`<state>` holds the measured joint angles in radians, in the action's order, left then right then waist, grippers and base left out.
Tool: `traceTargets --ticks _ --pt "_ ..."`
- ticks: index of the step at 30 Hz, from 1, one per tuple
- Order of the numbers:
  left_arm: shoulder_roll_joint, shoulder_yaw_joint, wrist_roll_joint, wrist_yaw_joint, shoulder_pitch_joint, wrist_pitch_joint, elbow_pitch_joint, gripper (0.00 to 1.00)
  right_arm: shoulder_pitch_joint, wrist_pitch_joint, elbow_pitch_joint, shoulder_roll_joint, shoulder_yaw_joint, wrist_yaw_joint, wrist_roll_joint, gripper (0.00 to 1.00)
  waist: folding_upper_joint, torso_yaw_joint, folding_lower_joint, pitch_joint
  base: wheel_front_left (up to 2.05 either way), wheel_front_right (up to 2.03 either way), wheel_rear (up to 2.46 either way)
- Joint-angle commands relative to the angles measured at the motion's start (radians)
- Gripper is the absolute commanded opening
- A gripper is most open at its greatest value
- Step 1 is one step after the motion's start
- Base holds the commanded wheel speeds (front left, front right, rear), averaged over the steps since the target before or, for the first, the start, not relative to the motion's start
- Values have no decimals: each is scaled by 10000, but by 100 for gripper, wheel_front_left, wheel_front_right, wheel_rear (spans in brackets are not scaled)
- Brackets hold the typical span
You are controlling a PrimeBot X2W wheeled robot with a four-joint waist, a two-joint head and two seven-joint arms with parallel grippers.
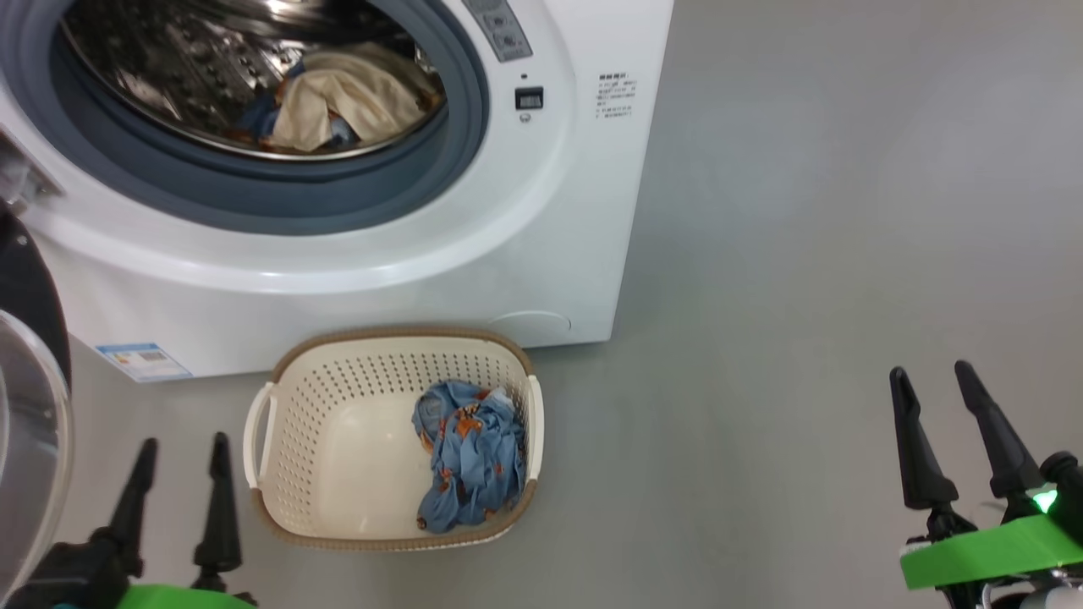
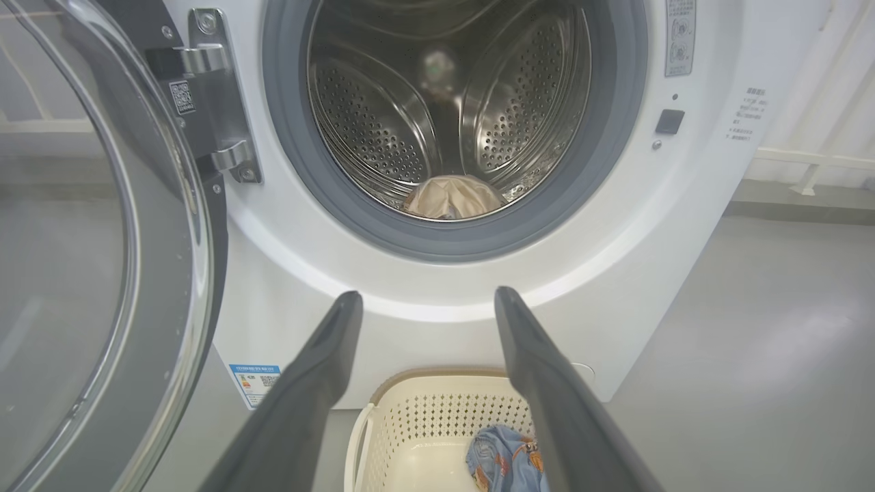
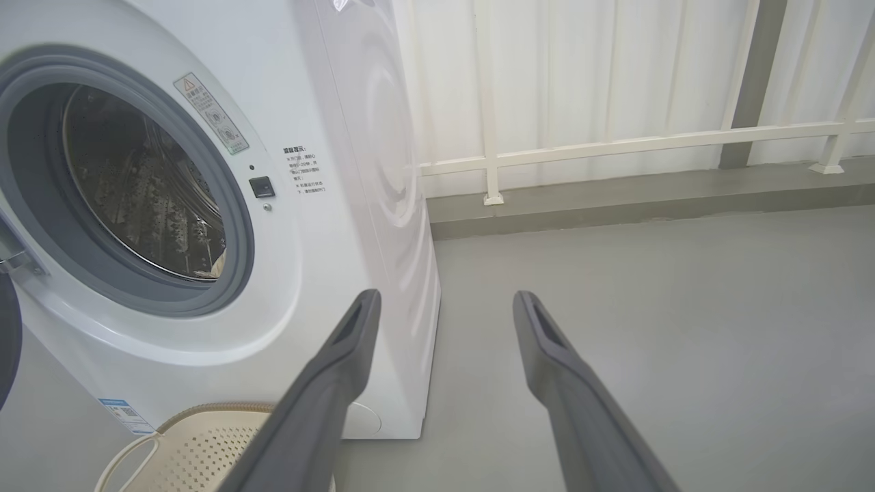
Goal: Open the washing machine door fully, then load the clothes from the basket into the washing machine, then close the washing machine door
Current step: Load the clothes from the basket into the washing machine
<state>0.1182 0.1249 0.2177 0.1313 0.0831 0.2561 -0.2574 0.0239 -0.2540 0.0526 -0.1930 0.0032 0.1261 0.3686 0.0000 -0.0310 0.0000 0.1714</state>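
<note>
Grey floor (image 1: 804, 254): basket (image 1: 338, 397) w/ blue clothes (image 1: 470, 457) by open washing machine (image 1: 381, 262); our left gripper (image 1: 185, 440) & right gripper (image 1: 930, 369) spread, empty.

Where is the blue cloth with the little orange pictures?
In the head view, the light-blue printed garment lies crumpled in the right half of the cream perforated plastic basket, which stands just before the white front-loading washing machine.
</note>
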Motion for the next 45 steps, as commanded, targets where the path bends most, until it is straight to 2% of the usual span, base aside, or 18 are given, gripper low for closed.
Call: traceTargets --ticks 1,9,14,28,45 --pt "129 146 146 -6 373 57 58 100 -374 -78 -283 -122 126 46 -47 100 0 -39 0 324 0 0 0" --pt "100 -492 535 -6 1001 57 -996 100 -878 -78 -490 167 -49 46 -140 100 0 -168 0 1480 0 0 0" --pt "259 -827 686 -6 1631 57 -1726 100 -1259 -78 -541 295 -112 46 -217 100 0 -259 0 2030 0 0 0" --pt "862 -2510 1141 -6 3552 57 -4127 100 -2049 -78 -624 663 38 46 -294 100 0 -681 0 3309 0 0 0" --pt "1783 -5834 3211 -6 6741 -181 -7584 100 -3283 -78 -799 1107 432 46 -295 100 0 -1550 0 5312 0 0 0"
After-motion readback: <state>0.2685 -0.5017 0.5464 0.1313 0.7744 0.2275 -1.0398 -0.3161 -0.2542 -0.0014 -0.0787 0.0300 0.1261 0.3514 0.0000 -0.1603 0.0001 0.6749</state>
